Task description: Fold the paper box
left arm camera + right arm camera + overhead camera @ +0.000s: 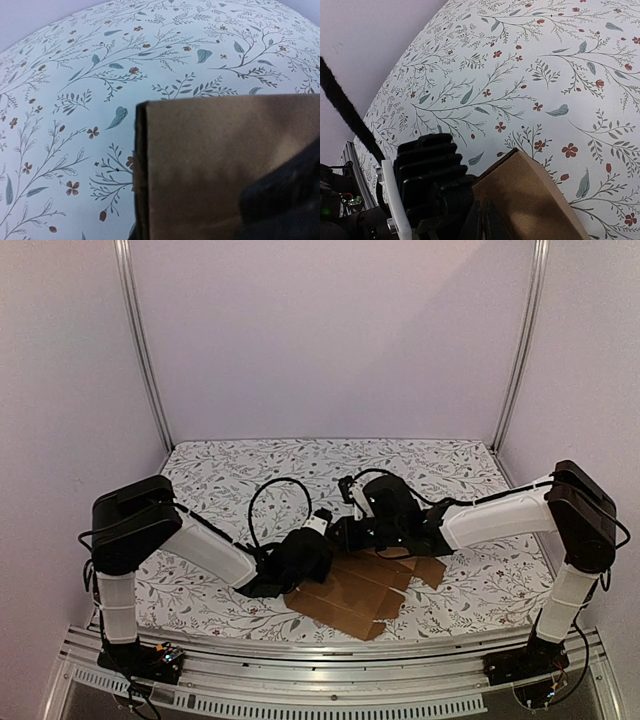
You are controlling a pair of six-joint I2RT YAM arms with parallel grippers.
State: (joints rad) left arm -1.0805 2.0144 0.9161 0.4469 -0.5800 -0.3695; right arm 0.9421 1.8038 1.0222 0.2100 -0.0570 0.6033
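Top view: the paper box [350, 595], a flat brown creased sheet with flaps, lies at 6 o'clock on the table [250, 470]. The left gripper [322, 558] and right gripper [352, 538] cover its 11 o'clock edge.

Left wrist: a brown panel stands clear of the cloth, with a blurred dark finger [280, 200] at 5 o'clock.

Right wrist: here too a folded-up corner shows.

Both jaws are clenched; whether they pinch cardboard, I cannot tell.

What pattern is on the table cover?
White cloth with teal leaves and small reddish flowers; clearest in the right wrist view.

Dim, even, violet-tinged light filled the scene, with only soft shadows on the cloth [470, 590]. Both wrist views bowed at their edges; the close box [210, 165] was blurred and grainy.
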